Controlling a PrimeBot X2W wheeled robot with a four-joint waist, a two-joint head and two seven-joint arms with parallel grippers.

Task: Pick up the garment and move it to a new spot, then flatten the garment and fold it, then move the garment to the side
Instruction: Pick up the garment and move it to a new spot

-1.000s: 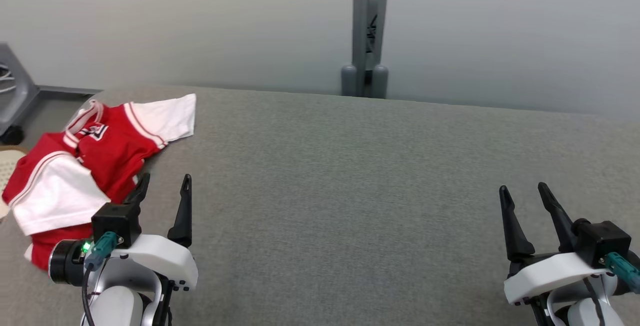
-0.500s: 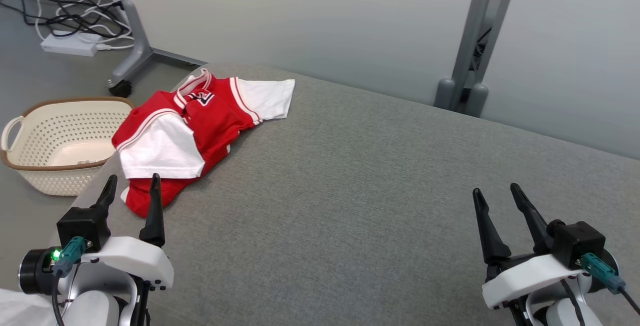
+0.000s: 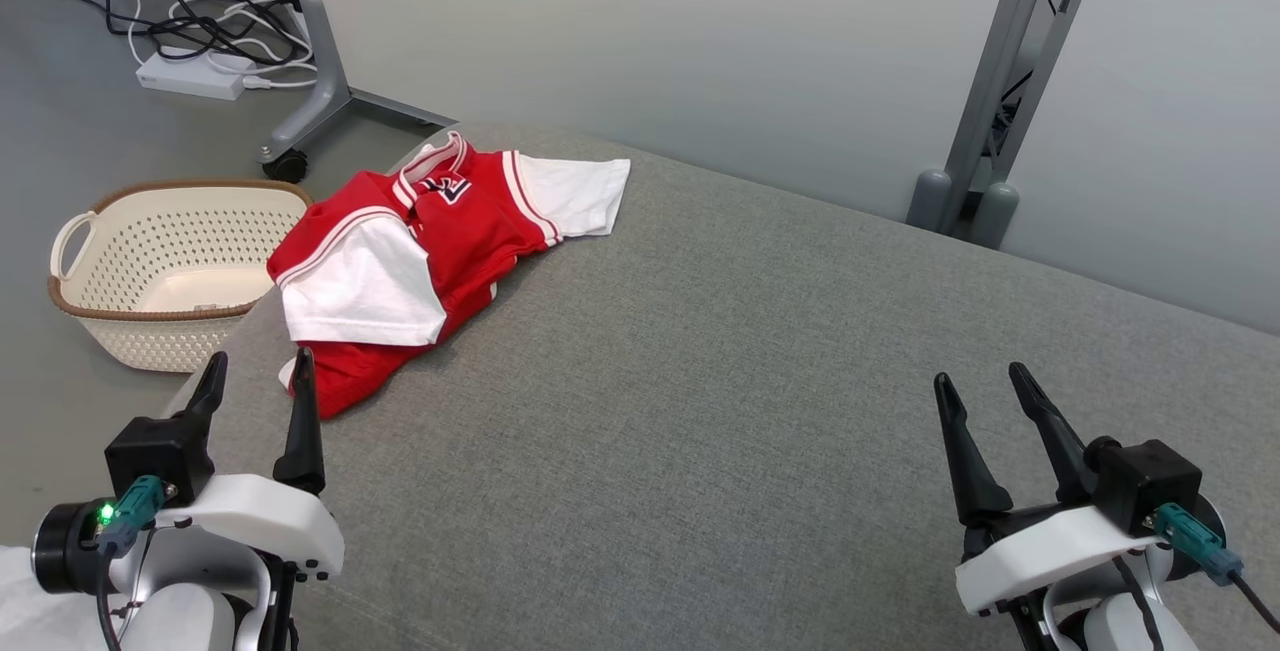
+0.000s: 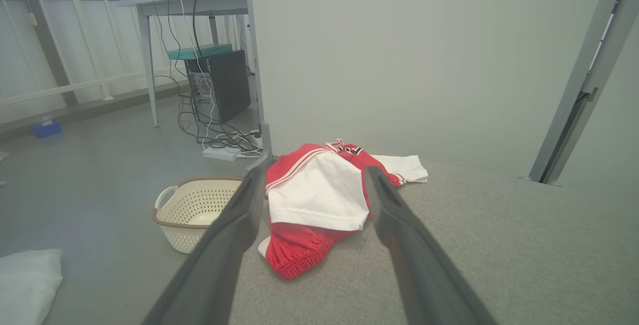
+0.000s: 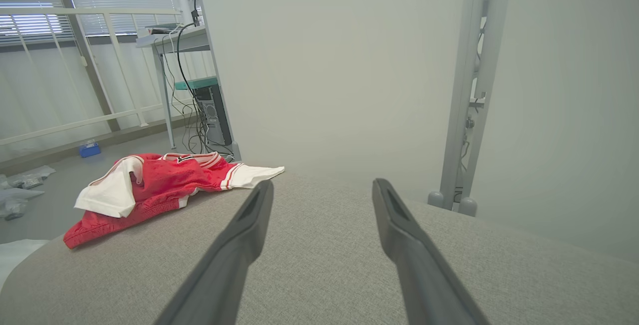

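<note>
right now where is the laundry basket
In the head view the cream laundry basket stands on the floor at the left, off the edge of the grey fabric surface, beside the red-and-white jersey.

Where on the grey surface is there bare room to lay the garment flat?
Bare: the wide middle of the grey surface, between the garment and the right end effector. Crowded: the far-left corner, where the garment lies ahead of the left end effector.

No legible text. A dark-and-white emblem (image 3: 447, 189) by the collar of the red garment (image 3: 470, 236) is too small to read.
</note>
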